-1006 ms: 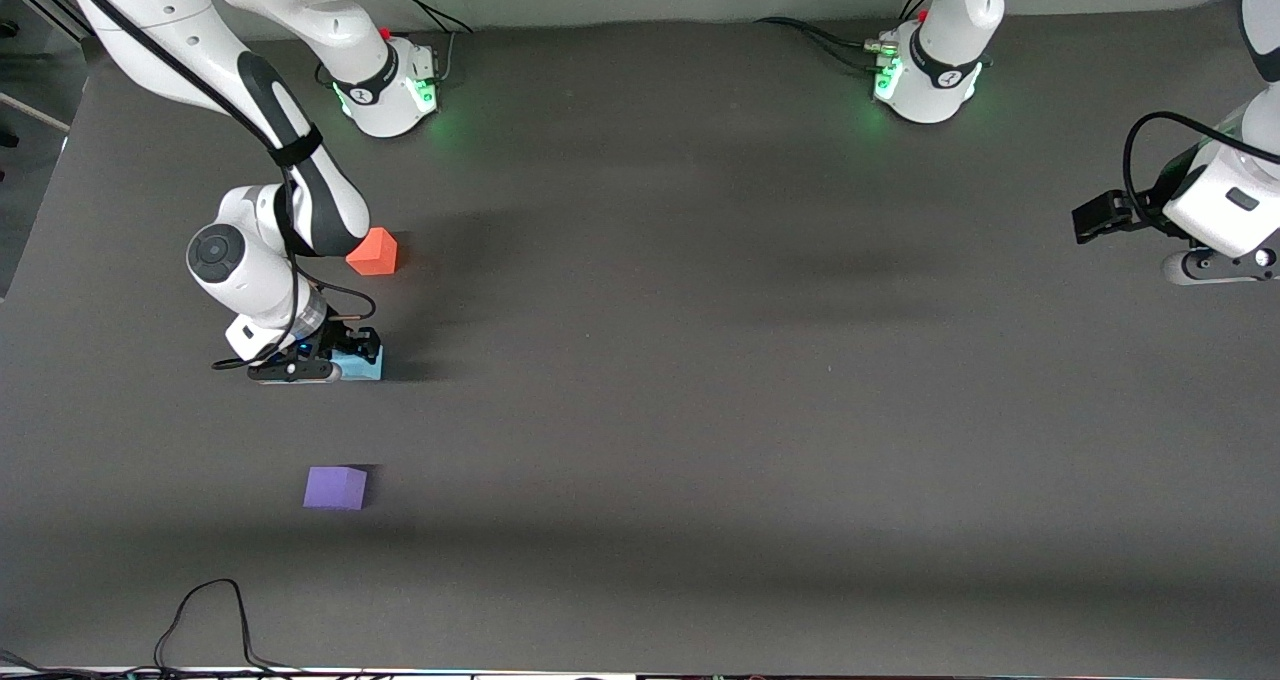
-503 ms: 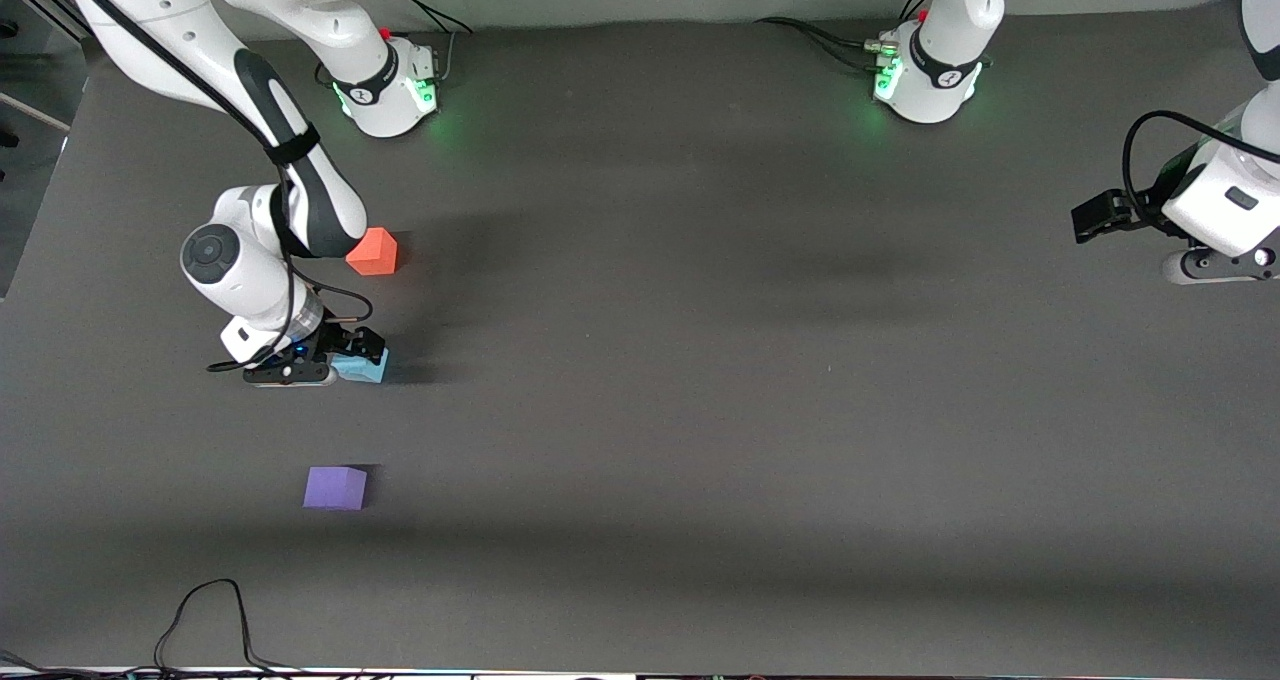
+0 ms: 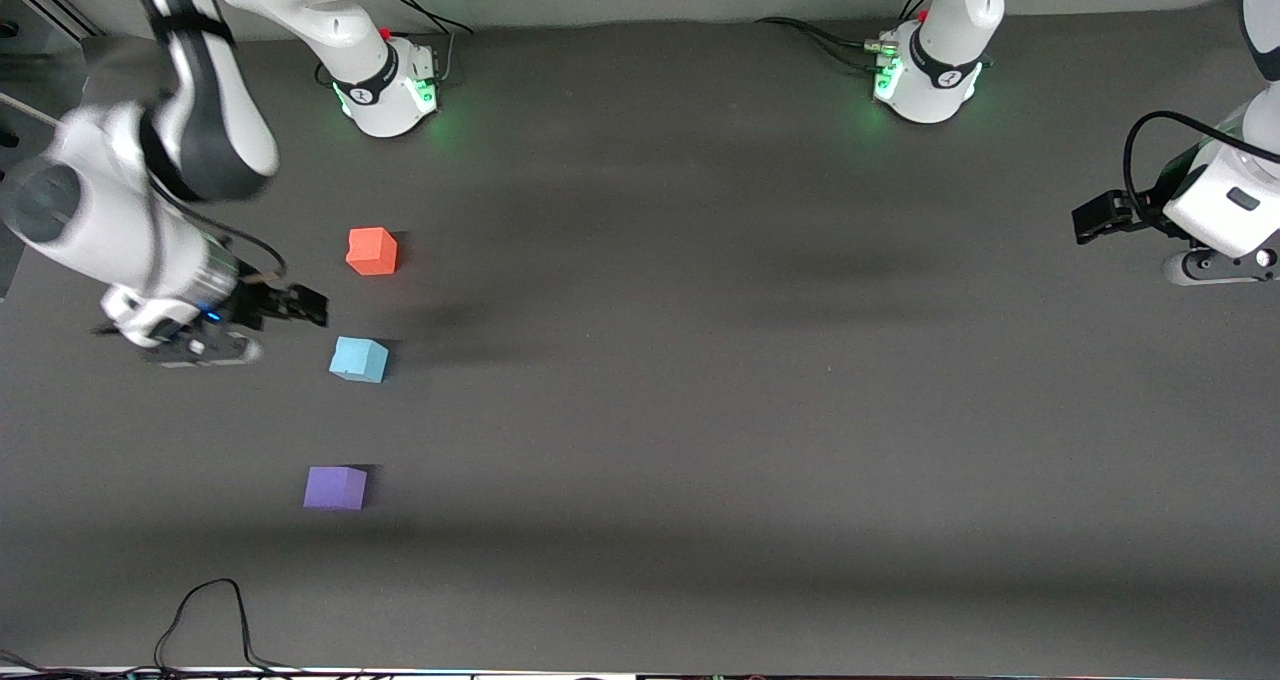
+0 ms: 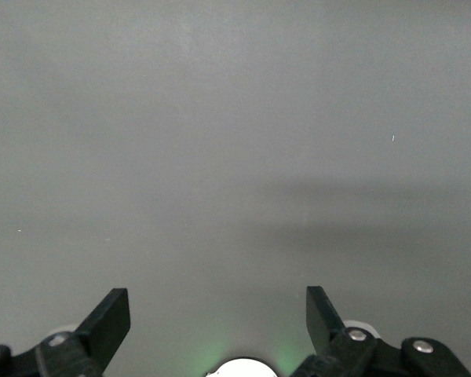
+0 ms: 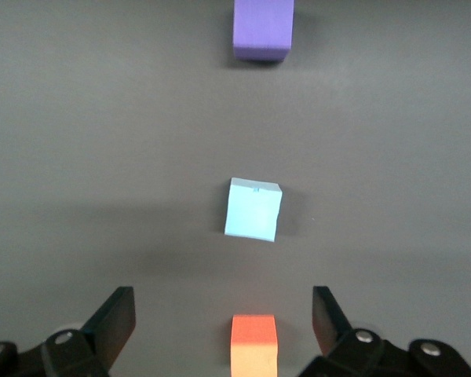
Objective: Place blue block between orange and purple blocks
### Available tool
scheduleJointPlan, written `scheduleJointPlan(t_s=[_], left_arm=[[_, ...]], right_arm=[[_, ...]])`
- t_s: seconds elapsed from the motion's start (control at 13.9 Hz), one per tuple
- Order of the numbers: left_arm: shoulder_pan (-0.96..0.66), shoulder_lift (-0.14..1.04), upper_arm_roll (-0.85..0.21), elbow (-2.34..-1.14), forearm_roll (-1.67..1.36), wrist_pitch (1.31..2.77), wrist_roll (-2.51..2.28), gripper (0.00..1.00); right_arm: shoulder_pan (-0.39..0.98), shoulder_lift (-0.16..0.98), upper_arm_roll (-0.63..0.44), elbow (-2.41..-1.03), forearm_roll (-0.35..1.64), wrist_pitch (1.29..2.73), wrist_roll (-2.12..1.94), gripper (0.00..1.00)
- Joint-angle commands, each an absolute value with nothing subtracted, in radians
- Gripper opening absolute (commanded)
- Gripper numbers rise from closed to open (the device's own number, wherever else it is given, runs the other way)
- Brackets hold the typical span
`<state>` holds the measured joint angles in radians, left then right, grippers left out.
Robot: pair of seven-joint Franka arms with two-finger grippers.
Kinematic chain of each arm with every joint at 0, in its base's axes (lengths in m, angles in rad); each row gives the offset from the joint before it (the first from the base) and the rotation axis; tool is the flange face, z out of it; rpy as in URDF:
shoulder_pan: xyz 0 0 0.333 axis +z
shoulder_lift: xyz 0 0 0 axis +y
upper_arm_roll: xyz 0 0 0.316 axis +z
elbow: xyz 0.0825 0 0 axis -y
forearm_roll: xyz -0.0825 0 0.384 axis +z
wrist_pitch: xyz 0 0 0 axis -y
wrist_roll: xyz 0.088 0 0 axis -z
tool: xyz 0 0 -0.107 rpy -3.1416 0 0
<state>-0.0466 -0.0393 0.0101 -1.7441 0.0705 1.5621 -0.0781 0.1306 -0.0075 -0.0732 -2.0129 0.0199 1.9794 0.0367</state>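
Blue matte cube (image 3: 358,360) sitting free between orange-red cube (image 3: 372,251) at 12 o'clock and lavender cube (image 3: 335,487) at 6. Right hand (image 3: 300,305) hanging spread, empty, at cube's 10 o'clock over counter (image 3: 700,410). Left hand (image 4: 218,314) waiting spread.

My arms are glossy white with black joint bands, green lights at my bases (image 3: 385,95); black fingers (image 5: 114,318), silver screws, perhaps a blue wrist light.
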Motion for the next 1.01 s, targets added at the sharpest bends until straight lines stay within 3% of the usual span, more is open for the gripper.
scheduleJointPlan(t_s=[0.0,0.36,0.93], left_arm=[[-0.049,-0.028,0.009,-1.715,0.081,1.532,-0.074,1.0],[-0.049,-0.025,0.009,-1.713,0.081,1.532,-0.075,1.0],[-0.046,0.011,0.012,-1.638,0.081,1.488,-0.072,1.0]], right_arm=[[0.14,-0.127,-0.083,-2.005,0.046,1.879,0.005,1.0],[0.147,-0.29,-0.078,-1.979,0.034,1.761,-0.011,1.0],[0.149,-0.31,-0.077,-1.99,0.035,1.741,0.006,1.0]])
